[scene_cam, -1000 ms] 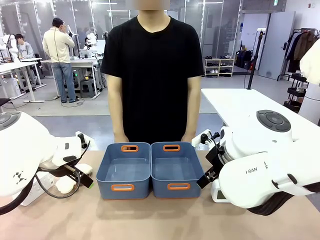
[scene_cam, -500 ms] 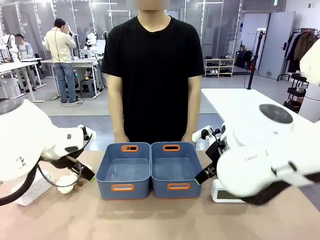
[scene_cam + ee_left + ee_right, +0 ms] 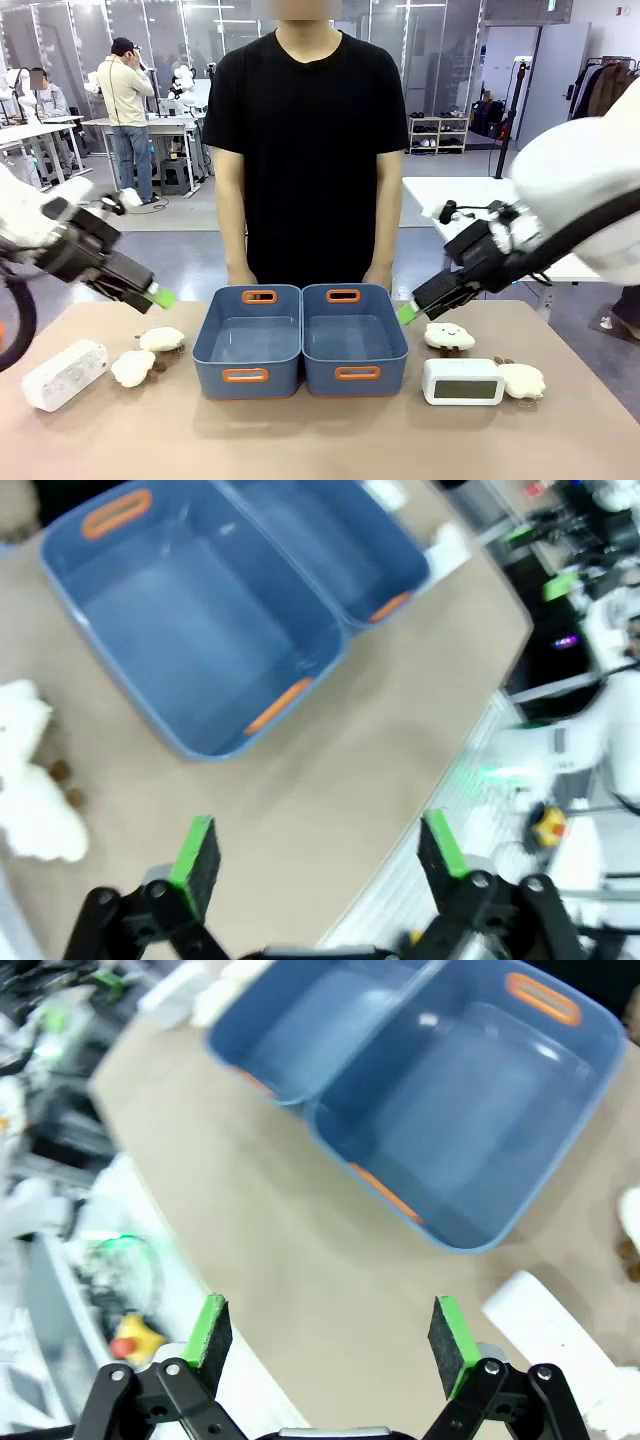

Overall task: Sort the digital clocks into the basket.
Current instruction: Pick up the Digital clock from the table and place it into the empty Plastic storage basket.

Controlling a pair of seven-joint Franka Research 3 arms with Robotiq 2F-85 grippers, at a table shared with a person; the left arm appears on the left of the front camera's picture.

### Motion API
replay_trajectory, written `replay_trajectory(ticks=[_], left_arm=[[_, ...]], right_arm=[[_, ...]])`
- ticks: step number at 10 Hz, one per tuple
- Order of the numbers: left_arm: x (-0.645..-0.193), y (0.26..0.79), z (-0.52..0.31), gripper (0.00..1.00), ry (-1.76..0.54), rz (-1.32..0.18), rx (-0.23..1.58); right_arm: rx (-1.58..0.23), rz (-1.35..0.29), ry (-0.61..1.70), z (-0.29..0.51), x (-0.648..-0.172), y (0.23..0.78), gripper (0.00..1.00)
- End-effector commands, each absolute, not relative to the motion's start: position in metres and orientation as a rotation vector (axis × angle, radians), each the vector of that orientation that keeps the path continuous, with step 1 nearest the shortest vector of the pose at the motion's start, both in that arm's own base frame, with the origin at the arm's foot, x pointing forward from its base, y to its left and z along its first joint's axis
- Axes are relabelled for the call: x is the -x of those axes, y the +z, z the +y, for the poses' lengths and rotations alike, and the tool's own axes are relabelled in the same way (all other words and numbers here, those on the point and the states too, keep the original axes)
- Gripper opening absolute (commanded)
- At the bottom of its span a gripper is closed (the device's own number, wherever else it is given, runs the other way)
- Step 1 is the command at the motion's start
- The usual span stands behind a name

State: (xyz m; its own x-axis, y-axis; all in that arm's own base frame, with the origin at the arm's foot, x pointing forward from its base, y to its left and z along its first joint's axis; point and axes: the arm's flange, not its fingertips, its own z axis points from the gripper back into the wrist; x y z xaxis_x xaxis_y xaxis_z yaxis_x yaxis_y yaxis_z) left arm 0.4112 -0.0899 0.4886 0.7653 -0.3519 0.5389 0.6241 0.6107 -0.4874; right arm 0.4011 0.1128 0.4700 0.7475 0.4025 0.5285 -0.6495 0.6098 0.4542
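Note:
Two blue-grey baskets stand side by side at the table's middle, the left basket (image 3: 247, 345) and the right basket (image 3: 354, 343); both hold nothing. A slim white digital clock (image 3: 63, 375) lies at the front left. A second digital clock (image 3: 462, 381) stands at the front right, screen facing me, and its corner (image 3: 545, 1315) shows in the right wrist view. My left gripper (image 3: 157, 294) hangs open above the table left of the baskets, its fingers (image 3: 197, 855) wide apart. To the right of the baskets my right gripper (image 3: 407, 314) hovers open, fingers (image 3: 448, 1335) spread.
White cloud plush toys lie on both sides: two on the left (image 3: 162, 340) (image 3: 133, 368) and two on the right (image 3: 449, 336) (image 3: 522, 380). A person in a black shirt (image 3: 305, 150) stands at the far edge, hands behind the baskets.
Both arms have risen and swung outward from low over the table, so the clocks and plush toys they covered now show. The baskets have not moved.

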Motion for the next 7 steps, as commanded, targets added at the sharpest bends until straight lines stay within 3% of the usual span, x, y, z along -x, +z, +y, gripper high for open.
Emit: replay_trajectory(ticks=[1, 2, 4, 7], left_arm=[[-0.424, 0.489, -0.034, 1.0, -0.467, -0.374, 1.009], [-0.415, 0.493, 0.009, 1.0, -0.385, -0.385, 1.167], [-0.382, 0.475, 0.109, 1.0, -0.145, -0.521, 1.309], [-0.313, 0.461, 0.208, 1.0, 0.079, -0.674, 1.271]], right_arm=[[-1.002, -0.248, 0.441, 0.042, -0.427, 0.467, 1.0], [-1.143, -0.242, 0.317, -0.012, -0.429, 0.469, 1.0], [-1.177, -0.312, 0.046, -0.116, -0.409, 0.452, 1.0], [-1.228, -0.396, -0.224, -0.214, -0.359, 0.43, 1.0]])
